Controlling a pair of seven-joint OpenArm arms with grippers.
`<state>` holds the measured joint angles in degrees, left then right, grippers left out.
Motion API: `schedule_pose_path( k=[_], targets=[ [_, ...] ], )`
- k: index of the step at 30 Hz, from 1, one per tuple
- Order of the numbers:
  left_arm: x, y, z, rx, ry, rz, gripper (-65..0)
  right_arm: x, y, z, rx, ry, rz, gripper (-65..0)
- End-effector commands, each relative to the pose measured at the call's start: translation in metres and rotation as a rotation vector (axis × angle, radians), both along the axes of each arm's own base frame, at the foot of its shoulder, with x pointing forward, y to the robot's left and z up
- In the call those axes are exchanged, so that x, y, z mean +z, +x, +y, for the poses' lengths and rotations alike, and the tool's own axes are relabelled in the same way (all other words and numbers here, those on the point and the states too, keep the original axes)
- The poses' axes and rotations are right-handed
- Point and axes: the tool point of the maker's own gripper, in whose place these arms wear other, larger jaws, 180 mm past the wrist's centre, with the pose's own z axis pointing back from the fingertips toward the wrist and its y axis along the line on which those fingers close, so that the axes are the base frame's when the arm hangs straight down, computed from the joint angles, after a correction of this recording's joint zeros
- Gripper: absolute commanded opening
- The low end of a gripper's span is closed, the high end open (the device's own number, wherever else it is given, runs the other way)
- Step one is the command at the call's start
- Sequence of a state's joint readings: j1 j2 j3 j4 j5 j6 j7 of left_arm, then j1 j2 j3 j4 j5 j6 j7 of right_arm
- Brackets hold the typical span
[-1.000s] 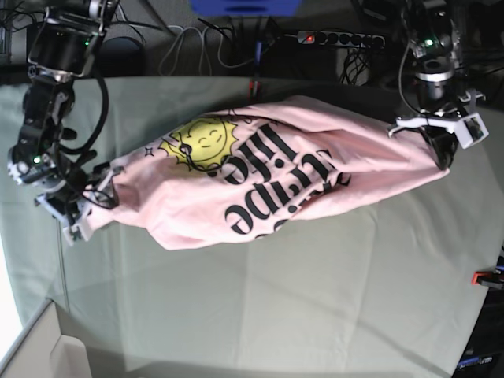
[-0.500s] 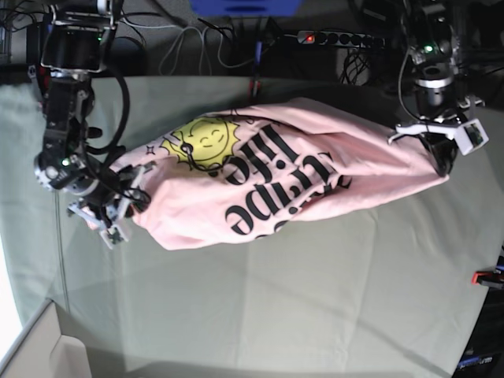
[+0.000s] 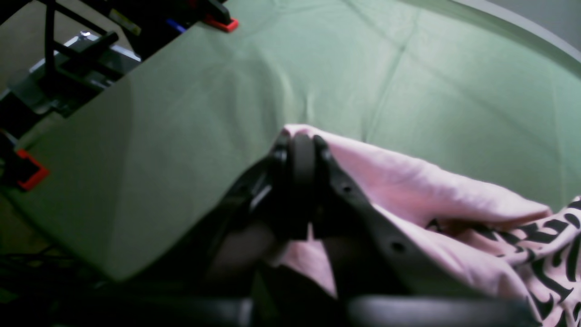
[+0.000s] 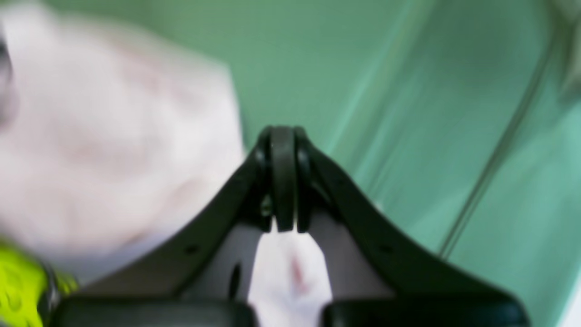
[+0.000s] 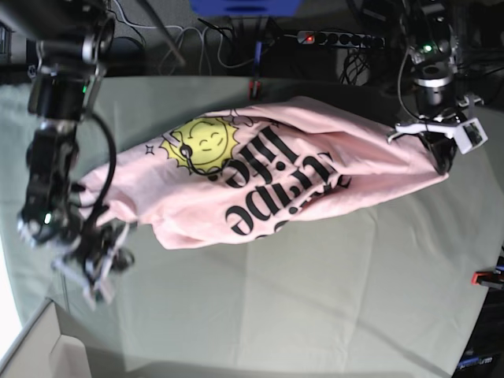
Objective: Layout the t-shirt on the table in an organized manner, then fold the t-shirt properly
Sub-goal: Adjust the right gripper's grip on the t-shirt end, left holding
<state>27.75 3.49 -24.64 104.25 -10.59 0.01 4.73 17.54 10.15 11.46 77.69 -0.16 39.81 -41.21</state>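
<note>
Two hands clamp bunched pink t-shirt (image 5: 260, 169): left hand (image 3: 297, 150); right hand (image 4: 282, 181).

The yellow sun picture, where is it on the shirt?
In the base view the yellow sun sits on the t-shirt, left of centre, beside the black lettering and nearer the table's far edge.

The right claw (image 4: 283, 181) is pinched tight on a bit of the pink shirt (image 4: 113, 150). The green counter (image 4: 408, 91) looks blurry behind.
</note>
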Motion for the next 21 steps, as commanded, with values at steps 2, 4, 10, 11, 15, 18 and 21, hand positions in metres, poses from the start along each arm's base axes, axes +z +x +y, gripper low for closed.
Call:
schedule_pose_path(
  k=[2,4,10,11,15,18,21],
  targets=[
    [0.016,0.003,0.003,0.003,0.029,-0.052,-64.9,0.028,0.017,-0.012,-0.013,-0.036,-0.047,-65.0],
    [0.018,0.003,0.003,0.002,0.03,-0.056,-64.9,0.033,0.02,-0.016,-0.021,-0.053,-0.032,-65.0],
    [0.019,0.004,0.003,0.003,0.03,-0.061,-64.9,-0.001,-0.008,-0.018,0.021,-0.125,0.082,-46.5],
    [0.019,0.004,0.003,0.003,0.03,-0.061,-64.9,-0.008,-0.017,-0.019,0.035,-0.144,0.1,-41.9],
    [0.023,0.01,0.003,0.003,0.029,-0.078,-64.9,-0.022,-0.043,-0.015,0.058,-0.163,0.128,-27.6],
    [0.022,0.011,0.003,0.004,0.026,-0.077,-64.9,-0.028,-0.057,-0.013,0.067,-0.169,0.139,-25.1],
    [0.022,0.011,0.003,0.004,0.026,-0.077,-64.9,-0.032,-0.061,-0.008,0.079,-0.141,0.117,-25.2]
  ],
)
